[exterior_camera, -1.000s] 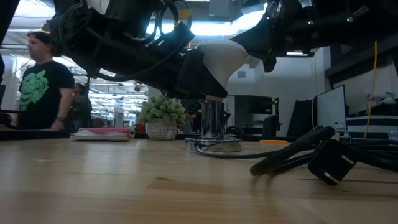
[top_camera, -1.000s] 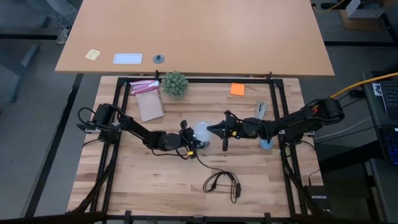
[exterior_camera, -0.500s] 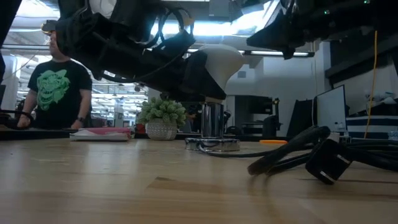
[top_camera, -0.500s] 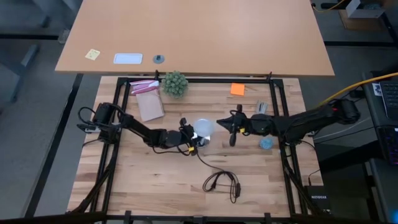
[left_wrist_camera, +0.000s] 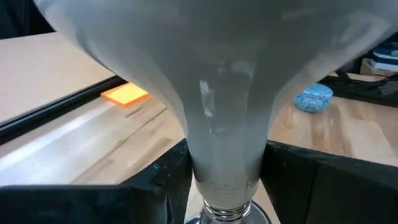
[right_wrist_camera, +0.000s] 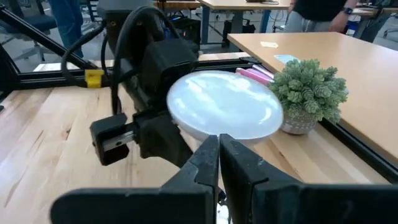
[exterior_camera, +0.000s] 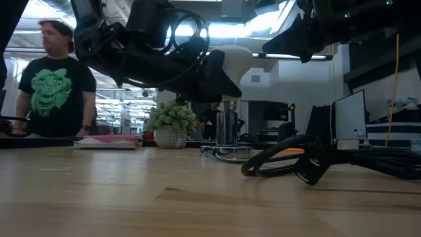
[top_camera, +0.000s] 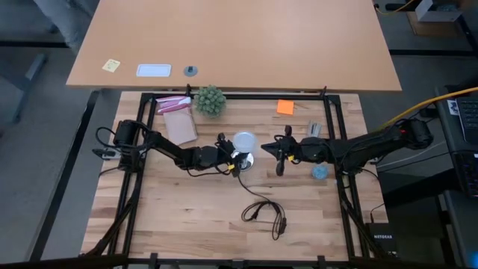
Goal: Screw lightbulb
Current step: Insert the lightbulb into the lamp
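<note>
1. Lightbulb, the small white frosted one with a round dome tapering to a greyish screw base, stands upright at table centre, its base just above the round silvery metal socket; whether the threads have caught, you cannot tell.
2. Your left gripper comes in from nine o'clock and pinches the bulb's narrow neck between its dark fingers.
3. Your right gripper hovers at three o'clock of the bulb, close beside it, fingers pressed together and carrying nothing.
4. To do this step well, keep the bulb's axis plumb over the socket before turning; a tilt would likely cross the threads.
5. Grip lightly: the frosted shell looks smooth and probably slippery, and the neck is cone-shaped, so the fingers could slide toward the base.
6. Mind the black cord looped at six o'clock; it may tug the light socket as you twist.
</note>
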Tool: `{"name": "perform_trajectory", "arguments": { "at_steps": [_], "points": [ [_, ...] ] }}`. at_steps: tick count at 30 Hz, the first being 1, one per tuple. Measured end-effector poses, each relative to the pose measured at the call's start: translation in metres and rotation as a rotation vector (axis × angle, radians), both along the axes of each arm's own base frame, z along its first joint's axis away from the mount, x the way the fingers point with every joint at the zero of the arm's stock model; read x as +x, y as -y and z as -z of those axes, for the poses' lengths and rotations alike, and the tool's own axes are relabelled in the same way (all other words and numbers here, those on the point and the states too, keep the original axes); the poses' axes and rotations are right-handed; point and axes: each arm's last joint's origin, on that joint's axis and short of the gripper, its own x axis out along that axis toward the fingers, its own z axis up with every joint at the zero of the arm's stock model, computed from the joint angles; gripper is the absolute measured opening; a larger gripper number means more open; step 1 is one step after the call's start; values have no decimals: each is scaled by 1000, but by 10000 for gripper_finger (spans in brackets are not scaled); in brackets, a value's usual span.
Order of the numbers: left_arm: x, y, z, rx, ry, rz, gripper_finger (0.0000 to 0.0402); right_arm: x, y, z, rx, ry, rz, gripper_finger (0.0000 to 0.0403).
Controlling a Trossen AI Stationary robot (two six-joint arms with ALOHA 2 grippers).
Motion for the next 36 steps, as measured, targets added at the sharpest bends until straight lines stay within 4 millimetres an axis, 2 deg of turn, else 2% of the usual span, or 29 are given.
{"name": "perform_trajectory", "arguments": {
  "at_steps": [5,15,26,36],
  "points": [
    [2,0,-1,14,-6,4,155,-1,0,2,2,-23,1,21],
    [1,18,-3,55,-11,54,155,-1,0,4,5,-47,-8,21],
    [-2,28,-5,56,-1,-47,155,-2,-1,10,54,-88,-21,21],
    [-19,35,-55,99,48,-16,155,-2,-1,11,55,-101,-20,21]
  ]
}}
